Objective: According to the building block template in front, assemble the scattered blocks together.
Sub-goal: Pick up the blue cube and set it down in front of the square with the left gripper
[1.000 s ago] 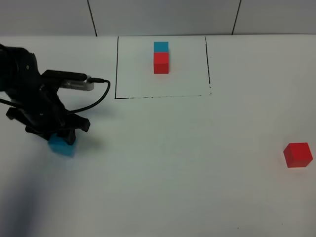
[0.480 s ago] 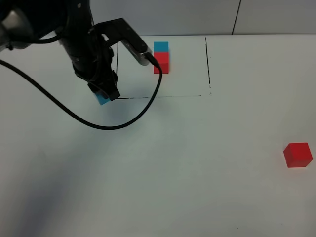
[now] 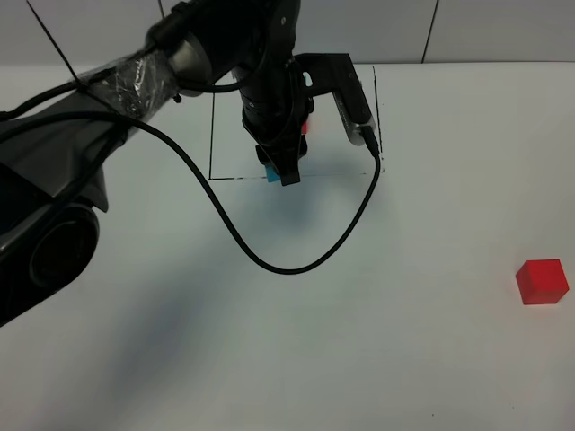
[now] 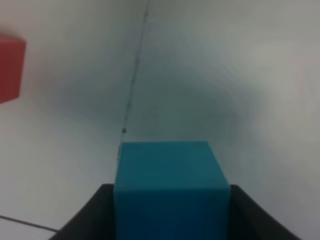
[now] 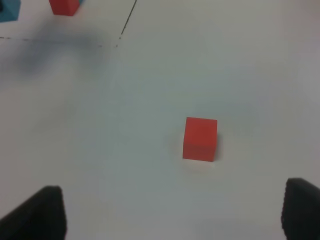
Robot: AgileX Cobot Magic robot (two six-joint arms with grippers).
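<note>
A white, matte table [image 3: 404, 359] fills nearly the whole high view. Its far edge meets a pale grey wall [image 3: 296, 27] made of flat panels. Thin dark seams [image 3: 168, 36] split the panels and run, slightly slanted, down to the tabletop. The light is soft and even, with no hard glare. A broad, blurred grey shadow [image 3: 171, 332] lies over the left part of the table, and the right part is brighter.
</note>
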